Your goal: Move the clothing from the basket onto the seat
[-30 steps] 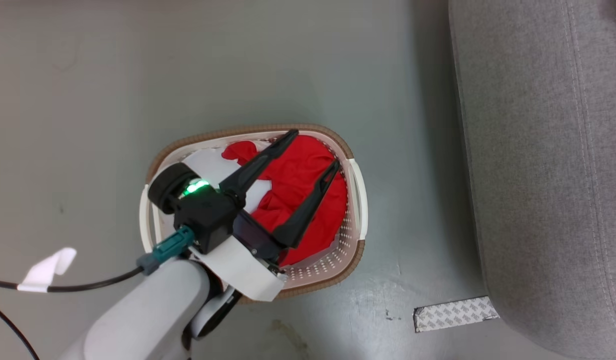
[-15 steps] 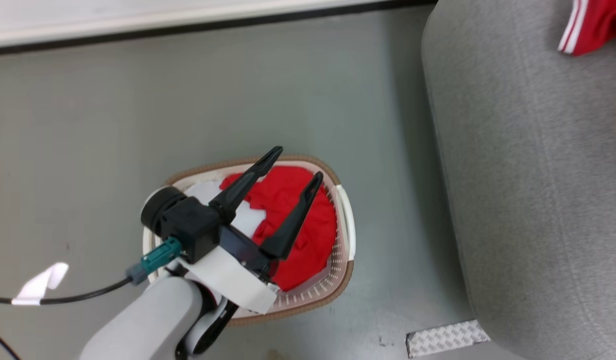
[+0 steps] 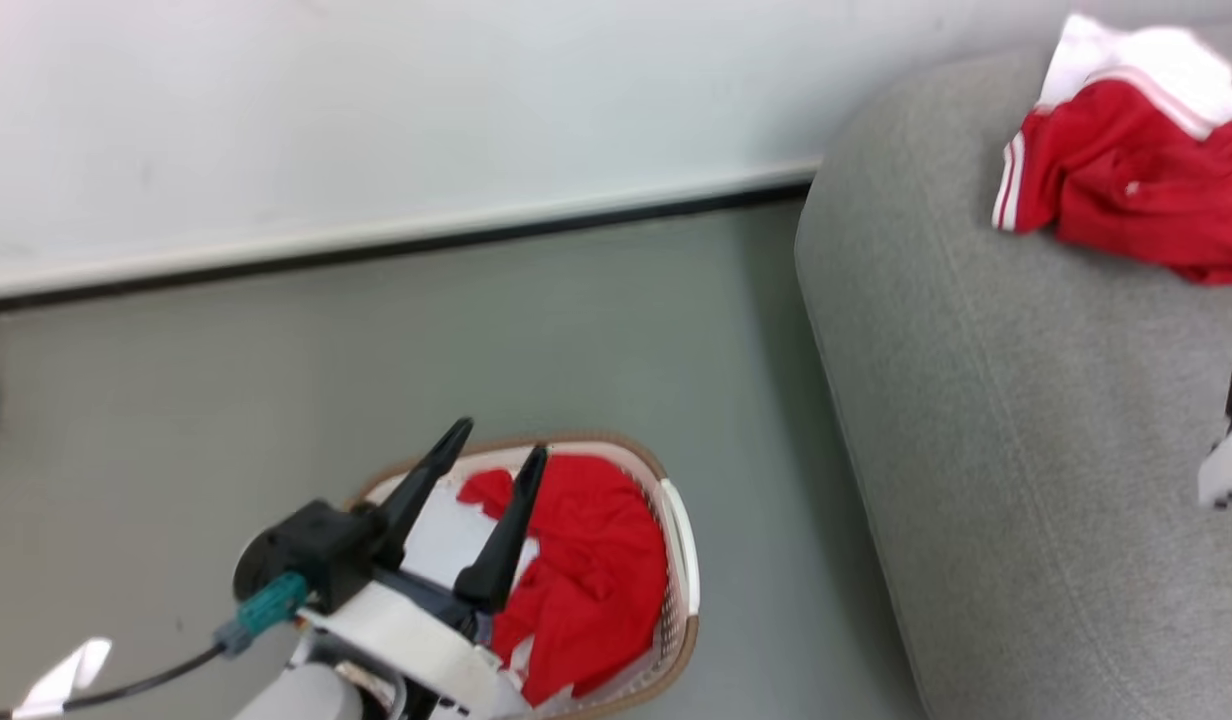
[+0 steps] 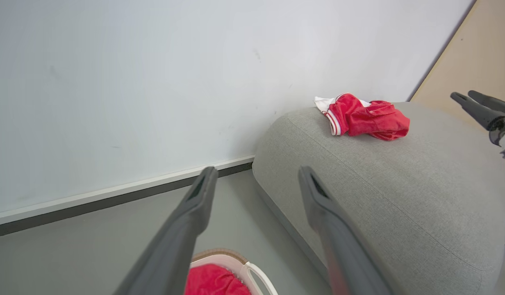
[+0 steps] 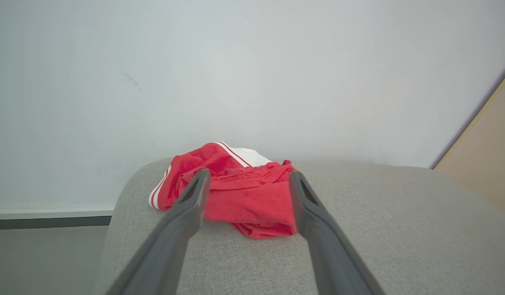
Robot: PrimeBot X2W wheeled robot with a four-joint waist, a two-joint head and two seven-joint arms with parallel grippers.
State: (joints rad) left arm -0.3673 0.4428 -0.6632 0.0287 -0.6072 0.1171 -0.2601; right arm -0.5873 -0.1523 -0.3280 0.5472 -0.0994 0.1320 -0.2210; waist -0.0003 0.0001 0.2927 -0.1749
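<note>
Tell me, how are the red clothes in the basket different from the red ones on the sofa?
The basket clothes lie in the white basket on the floor; the sofa clothes sit on the grey seat near the wall. The sofa clothes show white stripes; I can see none on the basket clothes. Both are bright red and crumpled.

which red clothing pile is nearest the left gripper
The red clothing in the basket, which lies right by the open left gripper. The other red garment lies far off on the grey seat.
</note>
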